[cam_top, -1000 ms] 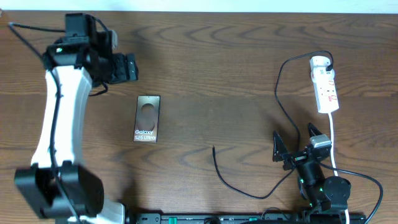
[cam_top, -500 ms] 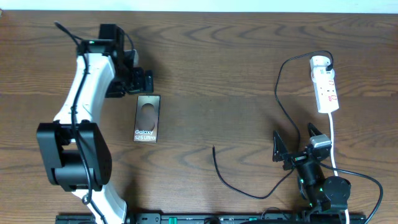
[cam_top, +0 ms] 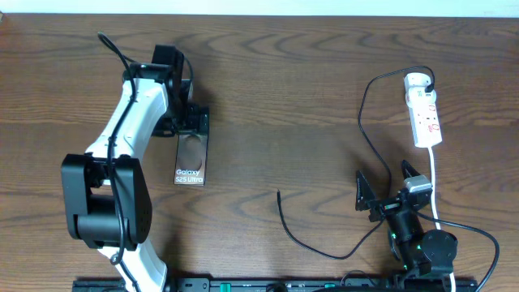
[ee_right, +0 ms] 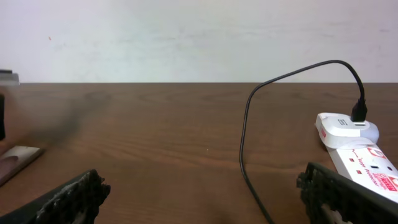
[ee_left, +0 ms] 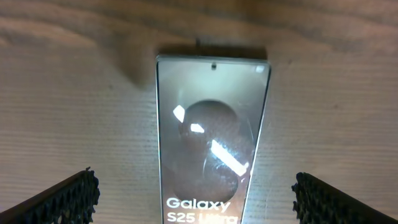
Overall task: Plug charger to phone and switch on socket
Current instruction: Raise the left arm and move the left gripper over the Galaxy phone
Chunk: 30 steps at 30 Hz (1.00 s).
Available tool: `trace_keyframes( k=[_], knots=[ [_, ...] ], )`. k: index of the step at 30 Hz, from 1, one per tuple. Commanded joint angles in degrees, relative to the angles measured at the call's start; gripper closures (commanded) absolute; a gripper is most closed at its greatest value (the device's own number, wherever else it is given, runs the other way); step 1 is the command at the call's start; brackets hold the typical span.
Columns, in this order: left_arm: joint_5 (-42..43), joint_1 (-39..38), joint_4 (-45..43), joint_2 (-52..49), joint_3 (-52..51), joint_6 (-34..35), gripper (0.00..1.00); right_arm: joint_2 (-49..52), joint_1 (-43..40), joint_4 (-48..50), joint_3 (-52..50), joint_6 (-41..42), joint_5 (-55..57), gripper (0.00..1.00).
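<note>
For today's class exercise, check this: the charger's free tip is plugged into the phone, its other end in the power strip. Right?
No. The overhead view shows the charger's tip lying loose on the table, apart from the phone; its other end is in the power strip.

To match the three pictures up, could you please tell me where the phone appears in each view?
Overhead: the phone lies left of centre, its far end under the left gripper.
Left wrist: the phone fills the middle, its print at the bottom edge.
Right wrist: only a corner of the phone, low at the far left edge.
Shared landmark: the wooden table.
</note>
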State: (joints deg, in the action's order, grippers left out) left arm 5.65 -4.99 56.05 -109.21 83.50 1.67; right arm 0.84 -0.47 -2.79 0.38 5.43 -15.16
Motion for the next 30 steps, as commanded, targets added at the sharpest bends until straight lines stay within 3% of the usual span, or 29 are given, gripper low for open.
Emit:
trace_keyframes(
  k=[1, 20, 30],
  knots=[
    [1.01, 0.09, -0.15, -0.2, -2.16, 0.5, 0.02, -0.35, 0.79, -0.26, -0.07, -0.33, 0.22, 0.01],
    [2.91, -0.81, -11.3, 0.68, -12.81, 0.24, 0.02, -0.35, 0.79, -0.26, -0.07, -0.33, 0.22, 0.01],
    [2.64, -2.78, -13.03, 1.07, -13.97, 0.22, 0.02, -0.35, 0.79, -0.26, -0.07, -0.33, 0.22, 0.01]
  ],
)
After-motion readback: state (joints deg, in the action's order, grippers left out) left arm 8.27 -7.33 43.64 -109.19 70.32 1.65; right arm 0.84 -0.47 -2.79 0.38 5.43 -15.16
